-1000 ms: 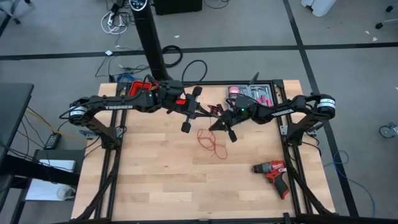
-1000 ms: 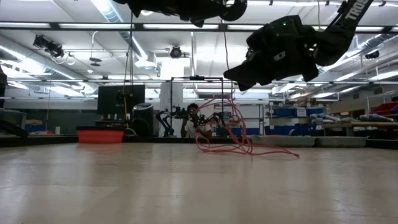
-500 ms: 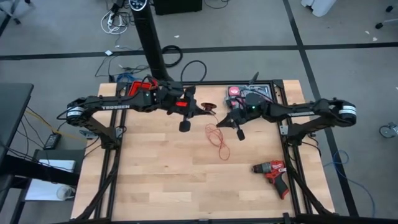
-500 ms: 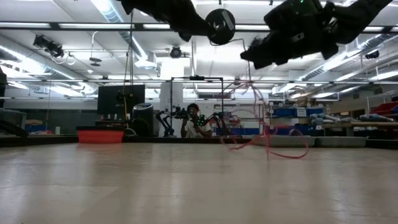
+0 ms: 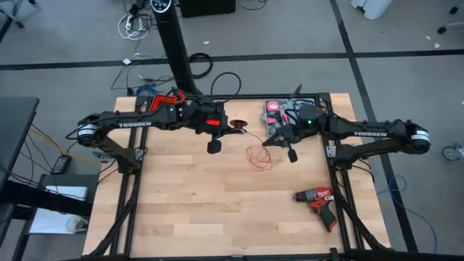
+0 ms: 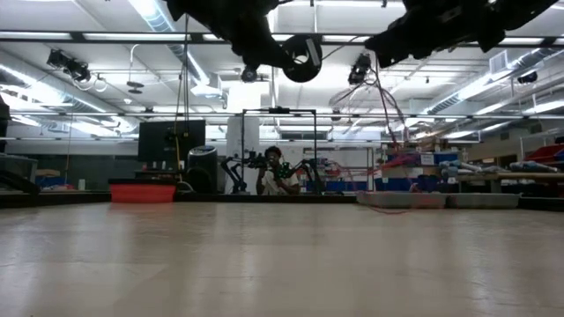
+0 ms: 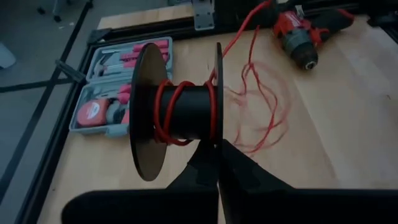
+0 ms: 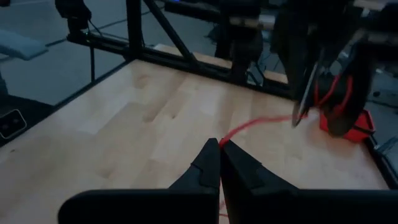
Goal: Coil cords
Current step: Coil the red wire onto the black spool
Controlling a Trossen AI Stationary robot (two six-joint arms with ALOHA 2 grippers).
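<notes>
cord (image 5: 259, 156) — thin, limp, light (tangles easily); loops at frame centre, part wound on spool (image 7: 177, 112) | left gripper (image 7: 217, 152) clamps spool | right gripper (image 8: 220, 144) pinches cord — take hold near the free end

White lettering reading "TROSSEN" is showing along the left arm (image 5: 130, 123) and again along the right arm (image 5: 373, 132), both reaching over the worktop's far half.
</notes>
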